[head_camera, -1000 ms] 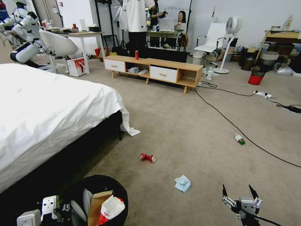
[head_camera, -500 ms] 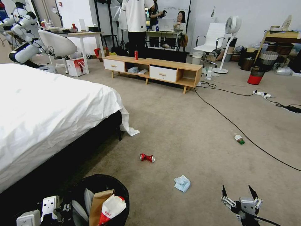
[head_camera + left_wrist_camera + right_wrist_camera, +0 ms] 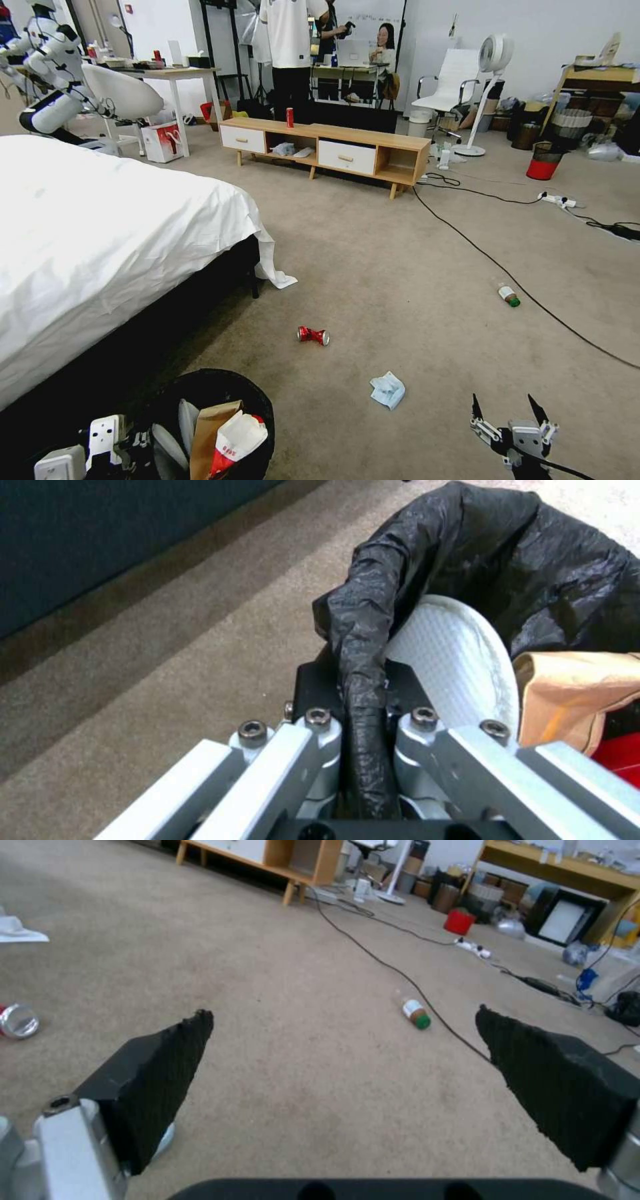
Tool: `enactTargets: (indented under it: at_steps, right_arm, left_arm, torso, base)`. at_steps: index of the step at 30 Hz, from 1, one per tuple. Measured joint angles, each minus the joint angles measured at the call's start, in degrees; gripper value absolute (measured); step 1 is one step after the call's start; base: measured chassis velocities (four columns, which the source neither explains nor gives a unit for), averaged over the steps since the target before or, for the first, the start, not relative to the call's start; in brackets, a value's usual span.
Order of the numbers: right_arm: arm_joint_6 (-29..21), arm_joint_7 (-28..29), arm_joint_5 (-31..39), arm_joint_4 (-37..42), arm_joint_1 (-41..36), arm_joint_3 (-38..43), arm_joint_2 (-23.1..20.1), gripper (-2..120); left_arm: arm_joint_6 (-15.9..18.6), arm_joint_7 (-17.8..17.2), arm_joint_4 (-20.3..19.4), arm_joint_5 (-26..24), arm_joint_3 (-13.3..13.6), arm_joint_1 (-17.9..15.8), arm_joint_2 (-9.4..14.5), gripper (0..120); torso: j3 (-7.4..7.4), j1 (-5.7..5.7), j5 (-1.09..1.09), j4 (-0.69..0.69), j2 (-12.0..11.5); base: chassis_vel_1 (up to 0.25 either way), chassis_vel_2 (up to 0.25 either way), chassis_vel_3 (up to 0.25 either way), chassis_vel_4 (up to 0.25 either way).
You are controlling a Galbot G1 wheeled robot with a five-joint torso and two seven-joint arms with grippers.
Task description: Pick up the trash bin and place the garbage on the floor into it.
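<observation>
Room floor first: saw beige-grey carpet [image 3: 387, 267] crossed by a long black cable [image 3: 480, 250], with a white-sheeted bed [image 3: 100, 233] along the robot's left side.

Found the trash bin [image 3: 261, 400] at the near edge of the head view, just beside the bed's dark base. Held it by the left gripper [image 3: 363, 685], jaws pinching the rim wrapped in black liner [image 3: 533, 555], one finger inside and one outside. Noted inside the bin a brown paper bag [image 3: 210, 433], a red-white snack packet [image 3: 237, 440] and a white textured piece [image 3: 460, 665]. Could see some red print on the packet, but too small to read.

Saw three pieces of garbage on the open carpet, well apart from each other. Found a crushed red can [image 3: 313, 335] on its side, beyond the bin and off the corner of the bed. Found a crumpled pale-blue tissue [image 3: 388, 390] nearer to the robot, between the can and the right gripper. Found a clear bottle with green cap [image 3: 510, 295] lying just beside the cable; could not read its label in either view.

Held the right gripper [image 3: 507, 408] low over bare carpet at the robot's right, jaws spread wide and holding nothing. Could not read any writing on the upright red can [image 3: 290, 117] on the low wooden cabinet [image 3: 393, 141] far behind.
</observation>
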Motion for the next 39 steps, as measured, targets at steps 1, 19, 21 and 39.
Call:
enactTargets:
  at_steps: [1,19,21,39]
  right_arm:
    - [0.0,0.0,0.0,0.0,0.0,0.0,0.0,100]
    - [0.2,-0.1,0.1,0.1,0.1,0.1,-0.1,100]
    - [0.2,-0.1,0.1,0.1,0.1,0.1,-0.1,100]
    - [0.3,-0.1,0.4,0.1,0.1,0.2,-0.4,100]
  left_arm:
    - [0.0,0.0,0.0,0.0,0.0,0.0,0.0,4]
    - [0.0,0.5,-0.2,0.0,0.0,0.1,0.0,4]
    - [0.0,0.5,-0.2,0.0,0.0,0.1,0.0,4]
    - [0.2,0.5,-0.3,-0.2,0.3,-0.1,0.1,4]
  torso:
    - [0.00,0.00,0.00,0.01,0.0]
    - [0.00,0.00,0.00,0.00,0.0]
    - [0.00,0.00,0.00,0.00,0.0]
    - [0.00,0.00,0.00,0.01,0.0]
  base:
    - [0.000,0.000,0.000,0.000]
    - [-0.054,0.063,0.062,-0.059]
    - [-0.012,0.012,0.029,-0.028]
    - [-0.049,0.048,0.051,-0.054]
